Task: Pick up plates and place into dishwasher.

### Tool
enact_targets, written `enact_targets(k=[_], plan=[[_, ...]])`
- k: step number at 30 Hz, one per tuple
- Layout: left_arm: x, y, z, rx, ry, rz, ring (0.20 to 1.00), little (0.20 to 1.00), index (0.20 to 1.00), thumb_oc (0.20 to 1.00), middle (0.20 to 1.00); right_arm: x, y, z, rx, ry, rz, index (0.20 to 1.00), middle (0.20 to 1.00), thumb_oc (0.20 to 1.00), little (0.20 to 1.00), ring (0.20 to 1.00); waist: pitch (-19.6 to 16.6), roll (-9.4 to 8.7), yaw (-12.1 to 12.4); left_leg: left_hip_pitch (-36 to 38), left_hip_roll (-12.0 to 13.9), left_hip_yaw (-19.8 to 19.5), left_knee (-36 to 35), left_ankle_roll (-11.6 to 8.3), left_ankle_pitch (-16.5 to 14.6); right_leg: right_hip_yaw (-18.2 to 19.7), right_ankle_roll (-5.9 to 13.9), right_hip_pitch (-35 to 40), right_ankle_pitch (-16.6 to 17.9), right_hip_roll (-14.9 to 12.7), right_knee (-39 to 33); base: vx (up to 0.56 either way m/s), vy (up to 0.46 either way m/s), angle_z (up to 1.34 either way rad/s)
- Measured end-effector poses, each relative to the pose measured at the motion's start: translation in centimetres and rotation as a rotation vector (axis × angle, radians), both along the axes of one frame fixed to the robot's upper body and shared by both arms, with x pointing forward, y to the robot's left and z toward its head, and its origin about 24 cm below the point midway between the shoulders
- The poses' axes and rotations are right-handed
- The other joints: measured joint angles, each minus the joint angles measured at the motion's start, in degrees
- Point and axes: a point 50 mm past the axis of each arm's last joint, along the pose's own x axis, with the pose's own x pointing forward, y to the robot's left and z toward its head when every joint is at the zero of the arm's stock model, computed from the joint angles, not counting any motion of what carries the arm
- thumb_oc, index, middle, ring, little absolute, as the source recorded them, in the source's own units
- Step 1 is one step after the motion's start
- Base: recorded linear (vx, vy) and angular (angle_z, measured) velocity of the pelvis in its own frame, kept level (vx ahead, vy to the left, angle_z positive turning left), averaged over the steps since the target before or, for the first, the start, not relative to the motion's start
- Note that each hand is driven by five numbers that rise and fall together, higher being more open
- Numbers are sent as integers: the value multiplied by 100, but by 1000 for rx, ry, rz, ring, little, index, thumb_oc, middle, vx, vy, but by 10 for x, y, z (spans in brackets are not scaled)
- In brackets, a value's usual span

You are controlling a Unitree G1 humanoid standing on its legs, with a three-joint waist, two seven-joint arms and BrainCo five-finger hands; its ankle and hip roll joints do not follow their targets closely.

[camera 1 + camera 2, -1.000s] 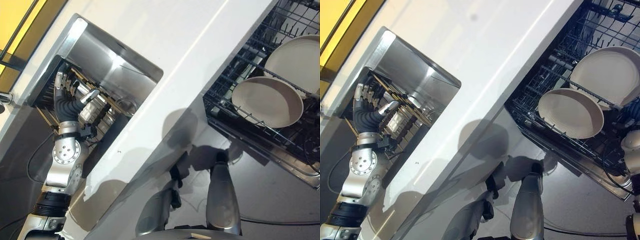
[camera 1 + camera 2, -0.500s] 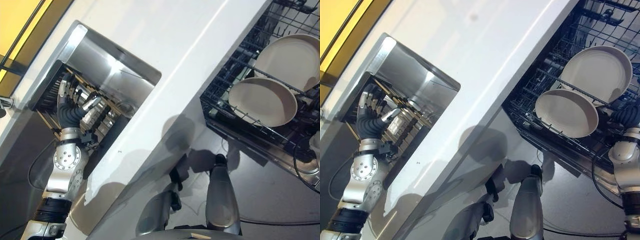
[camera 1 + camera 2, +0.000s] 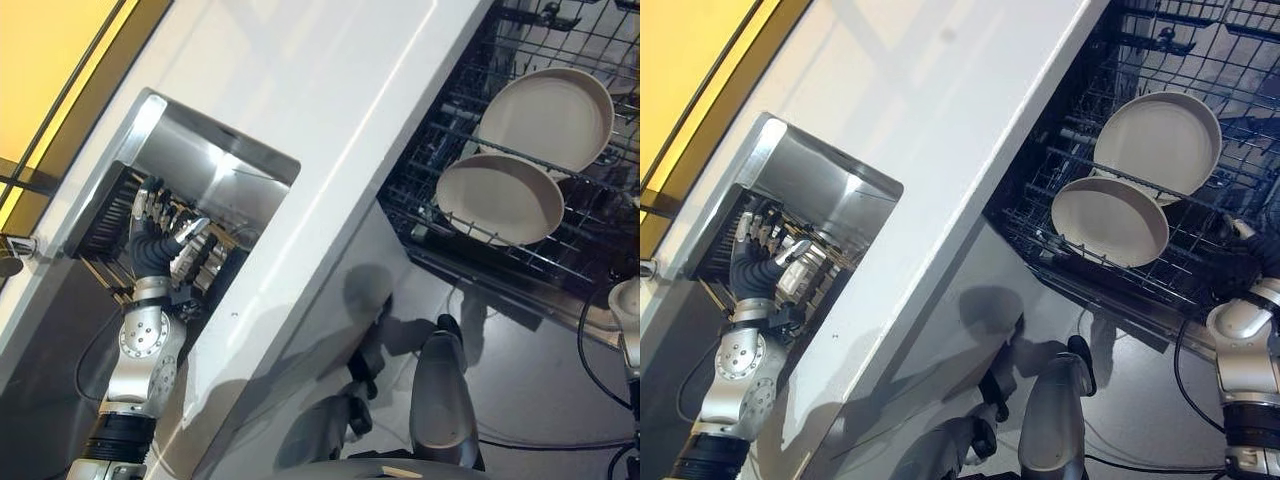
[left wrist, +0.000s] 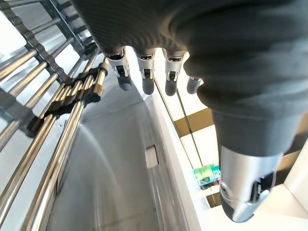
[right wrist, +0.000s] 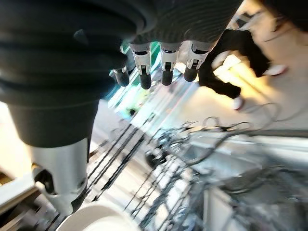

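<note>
We see two plates already standing in the dishwasher rack: the lower plate leans just in front of the upper plate. Our left hand is down in the sink, over the metal drying rack, fingers loosely straight and holding nothing. Our right hand hovers by the dishwasher rack, its fingers relaxed and empty too. We cannot make out a plate in the sink, so we judge the next pickup has not begun.
</note>
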Motion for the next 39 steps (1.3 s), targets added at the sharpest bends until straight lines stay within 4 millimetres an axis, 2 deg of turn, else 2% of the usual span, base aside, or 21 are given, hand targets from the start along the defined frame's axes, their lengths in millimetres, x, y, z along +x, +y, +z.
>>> enact_targets(k=[5, 9, 11, 16, 24, 29, 33, 39], plan=[[0, -1, -2, -3, 4, -5, 1000, 1000, 1000, 1000, 1000, 1, -3, 4, 58, -54, 13, 1000, 1000, 1000, 1000, 1000, -67, 89, -59, -4, -57, 166, 141, 4, -96, 189, 21, -113, -33, -37, 125, 22, 44, -15], [1, -3, -2, -6, 4, -17, 1000, 1000, 1000, 1000, 1000, 2, -6, -14, 174, -22, 51, 1000, 1000, 1000, 1000, 1000, -66, 89, -113, -29, -98, 266, 217, 17, -135, 324, 36, -219, -49, -53, 228, 16, 9, -11], [1, -2, -3, -7, 9, -15, 1000, 1000, 1000, 1000, 1000, 7, -1, -26, 230, 13, 113, 1000, 1000, 1000, 1000, 1000, -66, 90, -200, -29, -104, 287, 274, 31, -178, 351, 58, -206, -68, -57, 229, 31, -7, -6], [5, -2, -2, -8, 7, -12, 1000, 1000, 1000, 1000, 1000, 19, 16, -43, 320, 97, 287, 1000, 1000, 1000, 1000, 1000, -66, 90, -206, -81, -109, 299, 365, 61, -260, 389, 59, -235, -67, -68, 264, 3, -11, -2], [12, -6, 4, -18, -16, -2, 1000, 1000, 1000, 1000, 1000, 30, 26, -40, 352, 114, 414, 1000, 1000, 1000, 1000, 1000, -65, 87, -201, -313, -111, 277, 543, 41, -242, 405, 39, -426, -45, -85, 345, -7, -2, 0], [18, -7, 8, -28, -28, 15, 1000, 1000, 1000, 1000, 1000, 41, 39, -42, 350, 141, 476, 1000, 1000, 1000, 1000, 1000, -60, 81, -172, -418, -110, 168, 614, 54, -287, 386, 34, -454, 11, -84, 330, -14, 13, 2], [25, -12, 12, -31, -36, 7, 1000, 1000, 1000, 1000, 1000, 52, 55, -44, 360, 175, 533, 1000, 1000, 1000, 1000, 1000, -55, 74, -34, -510, -100, 108, 705, 53, -292, 353, 29, -457, 65, -91, 310, 11, 37, 3], [28, -20, 11, -28, -22, -22, 1000, 1000, 1000, 1000, 1000, 65, 75, -49, 376, 234, 595, 1000, 1000, 1000, 1000, 1000, -55, 74, 170, -559, -109, -136, 869, 61, -296, 99, 21, -342, 67, -208, 302, 46, 35, 19]])
